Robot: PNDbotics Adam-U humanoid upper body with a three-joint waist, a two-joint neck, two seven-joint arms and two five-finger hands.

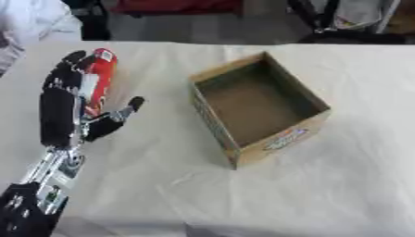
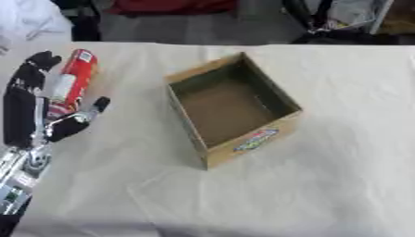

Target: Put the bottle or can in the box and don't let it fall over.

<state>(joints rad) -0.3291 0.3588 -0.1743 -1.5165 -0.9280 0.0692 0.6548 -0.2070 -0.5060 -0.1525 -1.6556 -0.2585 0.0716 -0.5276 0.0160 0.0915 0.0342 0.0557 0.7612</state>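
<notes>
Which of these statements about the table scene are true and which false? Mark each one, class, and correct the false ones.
1. The cardboard box is empty. True.
2. The red can already stands inside the box. False: it is outside, to the box's left, beside the left robot hand.
3. The left robot hand's fingers are straight, not curled round the can. True.
4. The right robot hand is lifting the box. False: no right robot hand shows in either view.
5. The box lies tipped on its side. False: it sits upright, opening upward, on the white cloth.
</notes>
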